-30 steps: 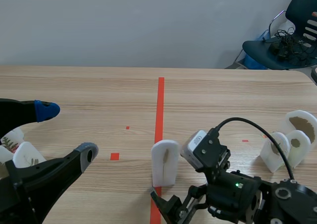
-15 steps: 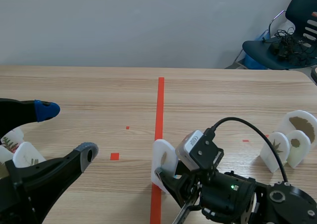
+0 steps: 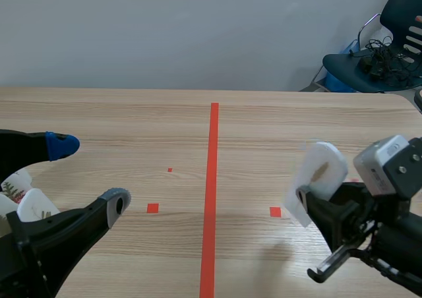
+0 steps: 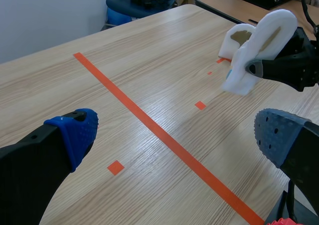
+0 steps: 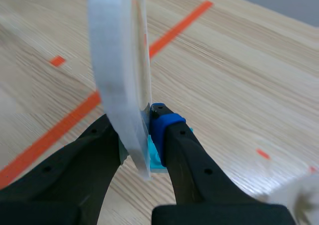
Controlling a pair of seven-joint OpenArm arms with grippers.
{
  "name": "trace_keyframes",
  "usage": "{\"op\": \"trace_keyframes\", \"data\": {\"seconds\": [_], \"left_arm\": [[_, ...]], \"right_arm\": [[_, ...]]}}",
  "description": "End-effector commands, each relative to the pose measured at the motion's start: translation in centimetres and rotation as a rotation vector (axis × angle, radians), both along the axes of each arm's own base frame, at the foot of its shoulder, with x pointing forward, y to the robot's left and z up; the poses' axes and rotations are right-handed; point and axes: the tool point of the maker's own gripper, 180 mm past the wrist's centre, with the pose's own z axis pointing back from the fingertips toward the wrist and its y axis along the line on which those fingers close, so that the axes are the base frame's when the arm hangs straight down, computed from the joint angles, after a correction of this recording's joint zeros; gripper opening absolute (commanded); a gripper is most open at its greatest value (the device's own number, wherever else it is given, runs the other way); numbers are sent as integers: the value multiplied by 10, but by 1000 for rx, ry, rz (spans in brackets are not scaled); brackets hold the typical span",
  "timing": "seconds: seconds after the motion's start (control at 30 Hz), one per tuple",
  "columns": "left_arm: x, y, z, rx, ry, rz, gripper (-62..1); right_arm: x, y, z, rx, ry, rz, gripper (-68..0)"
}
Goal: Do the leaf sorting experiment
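Over the right half of the table (image 3: pixel 119 120), right gripper (image 3: pixel 304 198) is clamped on a white leaf plaque (image 3: pixel 318 174), held up off the wood w/ a shadow under it.

Around it:
- Long red tape line (image 3: pixel 213 179) runs down the table's middle, well to the plaque's left.
- Small red square (image 3: pixel 275 211) sits on the wood just by the plaque's low corner; two more squares (image 3: pixel 152 208) lie nearer left gripper (image 3: pixel 90 174).
- Left wrist view: second white plaque (image 4: pixel 235 37) w/ a brown leaf stands on the table behind the held one, partly hidden by it.
- Far left, beside left arm (image 3: pixel 46 245), two small plaques (image 3: pixel 34 207) w/ leaf prints, partly cut off by the arm.
- Bkgd: dark chair (image 3: pixel 389 44) w/ cables on the seat, past the table's far right corner; plain wall (image 3: pixel 165 28).

Left gripper hangs open w/ nothing in it, blue pad and grey pad wide apart, high over the table's left half, well apart from the held plaque.

Plaque is an arch, rounded end up, flat end down. Long axis approx. upright but tilted, top leaning right in scene view. Leaf face is turned toward the tape line; a brown leaf mark shows on it. Grip is at the low end only. Right wrist view: plaque seen edge-on, rising from btwn the fingers (image 5: pixel 174 135), blue pad pressed on one face.
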Motion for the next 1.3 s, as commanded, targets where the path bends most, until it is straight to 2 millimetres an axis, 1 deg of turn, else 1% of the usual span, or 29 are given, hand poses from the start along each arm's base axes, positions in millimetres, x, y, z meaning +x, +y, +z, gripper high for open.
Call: {"op": "trace_keyframes", "data": {"seconds": [0.0, 0.13, 0.37, 0.4, 0.57, 0.73, 0.77, 0.8, 0.87, 0.97, 1.07, 1.1, 1.17, 1.27], "left_arm": [[3, 0, 8, -25, -25, 5, 14], [3, 0, 8, -25, -25, 5, 14], [3, 0, 8, -27, -25, 6, 14], [3, 0, 8, -27, -25, 6, 14], [3, 0, 8, -28, -24, 6, 14], [3, 0, 8, -28, -24, 7, 14], [3, 0, 8, -28, -24, 7, 14], [3, 0, 8, -28, -24, 7, 14], [3, 0, 8, -28, -24, 7, 14], [3, 0, 8, -28, -24, 7, 14], [3, 0, 8, -28, -24, 7, 14], [3, 0, 8, -27, -24, 6, 14], [3, 0, 8, -27, -24, 6, 14], [3, 0, 8, -28, -24, 7, 14]], "right_arm": [[7, -6, -2, 25, -7, -42, -631], [16, -30, -13, 28, 6, -153, -631], [27, -50, -39, 13, 50, -217, -631], [31, -55, -39, 7, 41, -235, -631], [32, -68, -48, -22, 53, -294, -620], [31, -69, -51, -24, 59, -298, -619], [32, -69, -50, -24, 58, -298, -603], [32, -69, -50, -23, 54, -297, -571], [33, -70, -49, -22, 51, -297, -484], [35, -72, -42, -18, 27, -298, -370], [40, -73, -26, -7, -11, -281, -297], [41, -71, -17, 2, -28, -264, -269], [43, -69, 7, 34, -74, -243, -210], [44, -66, 49, 91, -139, -222, -149]]}}
